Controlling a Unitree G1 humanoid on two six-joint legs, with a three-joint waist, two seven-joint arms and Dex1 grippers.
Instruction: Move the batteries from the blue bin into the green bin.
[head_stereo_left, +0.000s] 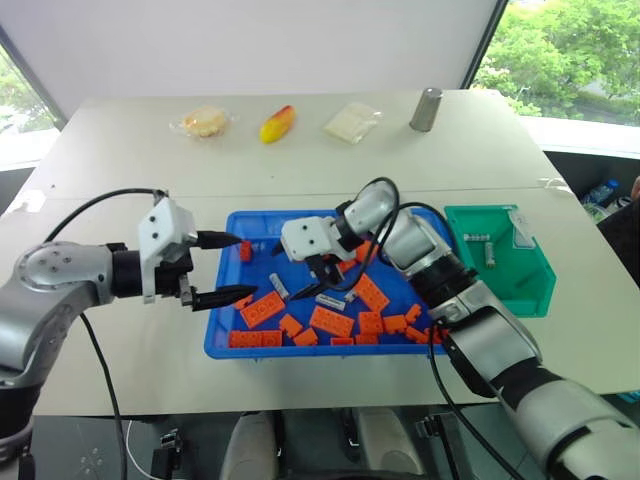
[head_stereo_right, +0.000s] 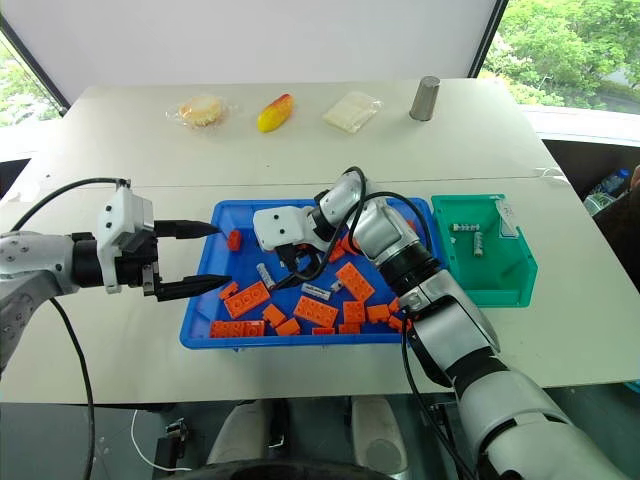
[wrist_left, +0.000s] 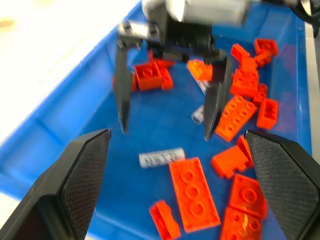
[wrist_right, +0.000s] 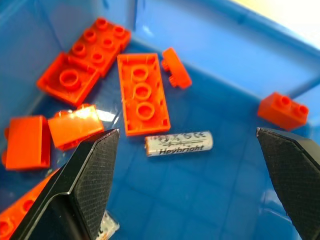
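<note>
Right claw (head_stereo_left: 312, 283) is being held spread over a silver-grey cylindrical battery (wrist_right: 178, 144) inside the shallow bright-blue plastic bin (head_stereo_left: 222, 330), bracketing it for pickup; left claw (head_stereo_left: 232, 268), also spread, is being held at the bin's left rim.

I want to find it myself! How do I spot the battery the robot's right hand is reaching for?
Find the big blue bin in the middle of the table. Look between the open fingers of the right hand above it. There lies a small silver battery with dark writing, smooth and round, unlike the studded orange bricks around it.
</note>
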